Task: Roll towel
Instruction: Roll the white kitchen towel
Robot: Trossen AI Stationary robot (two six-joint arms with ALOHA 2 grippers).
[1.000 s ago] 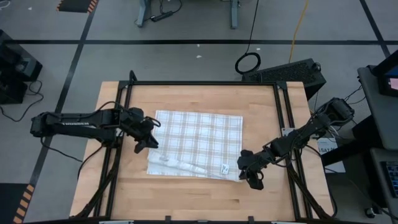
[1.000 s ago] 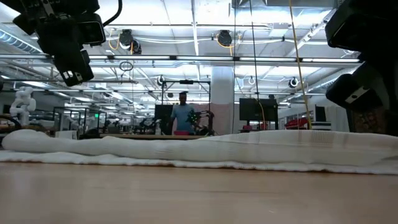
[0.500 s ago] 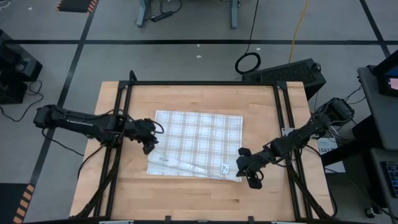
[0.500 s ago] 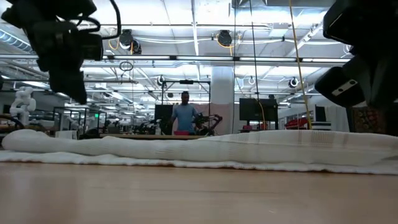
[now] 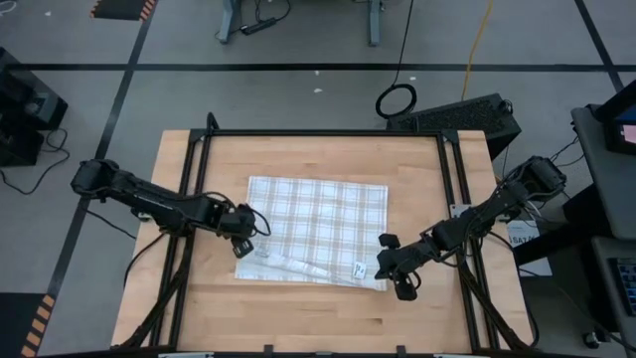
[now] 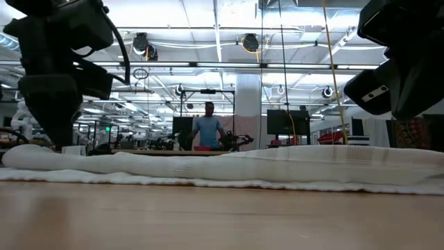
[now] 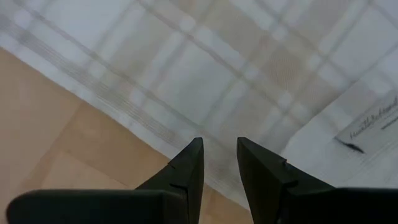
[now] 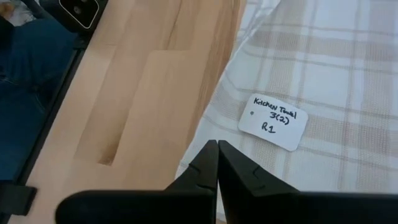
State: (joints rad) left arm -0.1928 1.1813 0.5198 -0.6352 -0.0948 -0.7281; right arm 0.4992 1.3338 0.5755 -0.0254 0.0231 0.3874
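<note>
Compared with a second ago the left gripper (image 5: 253, 237) has swung in and dropped low onto the left edge of the towel (image 5: 318, 227), near the near-left corner; a second ago it hung above and off that edge. In the left wrist view its fingers (image 7: 189, 167) stand a narrow gap apart right over the hem where cloth meets the table (image 5: 298, 318), nothing pinched between them yet. The right gripper (image 5: 391, 268) has barely shifted but has closed in the last second: its fingertips (image 8: 211, 158) now meet with nothing in them, sitting above the towel's near-right corner beside the small white tag (image 8: 273, 122), over cloth. The towel lies flat mid-table, plaid side up, with its near edge already folded or loosely turned over in a diagonal strip. Judgement: both arms are setting up at the two near corners to start or continue the roll; neither has cloth in hand, so the roll is barely begun. A person (image 6: 207, 128) stands far behind the table in the low view.
</note>
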